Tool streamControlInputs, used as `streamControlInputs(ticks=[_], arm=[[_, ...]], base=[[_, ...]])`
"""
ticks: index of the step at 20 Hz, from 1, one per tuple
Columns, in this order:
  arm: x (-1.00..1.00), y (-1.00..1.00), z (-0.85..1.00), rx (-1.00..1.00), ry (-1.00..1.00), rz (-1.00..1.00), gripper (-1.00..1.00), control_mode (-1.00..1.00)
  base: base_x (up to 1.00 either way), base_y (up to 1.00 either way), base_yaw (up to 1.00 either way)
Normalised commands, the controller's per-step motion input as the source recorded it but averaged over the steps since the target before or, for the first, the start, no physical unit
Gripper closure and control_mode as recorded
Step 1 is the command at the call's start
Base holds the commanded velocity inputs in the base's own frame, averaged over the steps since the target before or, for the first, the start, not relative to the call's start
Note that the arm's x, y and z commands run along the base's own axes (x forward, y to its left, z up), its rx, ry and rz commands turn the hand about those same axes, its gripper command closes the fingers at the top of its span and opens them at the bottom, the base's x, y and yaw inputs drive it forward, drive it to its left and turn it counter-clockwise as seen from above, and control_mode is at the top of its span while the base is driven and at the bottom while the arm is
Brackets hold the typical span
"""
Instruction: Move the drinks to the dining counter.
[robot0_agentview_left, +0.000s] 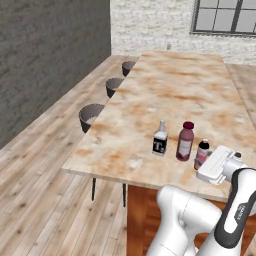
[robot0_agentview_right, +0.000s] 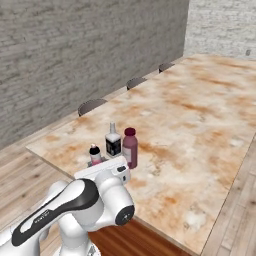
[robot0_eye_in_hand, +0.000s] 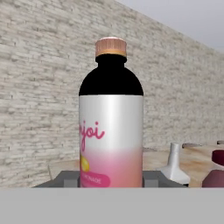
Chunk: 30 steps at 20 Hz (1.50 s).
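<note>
Standing upright on the bench (robot0_agentview_left: 165, 90) near its near edge: black bottle marked "T" (robot0_agentview_left: 160, 139), maroon bottle (robot0_agentview_left: 185, 142) beside it, and pink bottle (robot0_agentview_left: 202, 153) clasped between the partly closed gripper's (robot0_eye_in_hand: 111, 177) fingers.

Arm low — jaws clamped, hand (robot0_agentview_left: 216, 165) level

Dining counter (robot0_agentview_left: 175, 95) mottled marble top; pink bottle (robot0_eye_in_hand: 111, 127) glossy; brick walls (robot0_agentview_right: 75, 55) rough.
</note>
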Motion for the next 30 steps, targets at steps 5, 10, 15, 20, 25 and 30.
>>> streamControlInputs(ticks=[5, 10, 15, 20, 25, 30], arm=[[0.0, 0.0, 0.0, 0.0, 0.0, 0.0, 1.0, 1.0], [0.0, 0.0, 0.0, 0.0, 0.0, 0.0, 1.0, 1.0], [0.0, 0.0, 0.0, 0.0, 0.0, 0.0, 1.0, 1.0], [0.15, 0.0, 0.0, 0.0, 0.0, 0.0, 1.0, -1.0], [0.08, -0.15, 0.0, 0.0, 0.0, 0.0, 1.0, -1.0], [0.04, -0.44, 0.0, 0.0, 0.0, -0.04, 1.0, -1.0]], base=[[0.32, -0.18, 0.1], [0.6, -0.01, 0.18], [0.43, 0.0, 0.08], [0.05, 0.0, 0.0], [0.0, 0.0, 0.0], [0.0, 0.0, 0.0]])
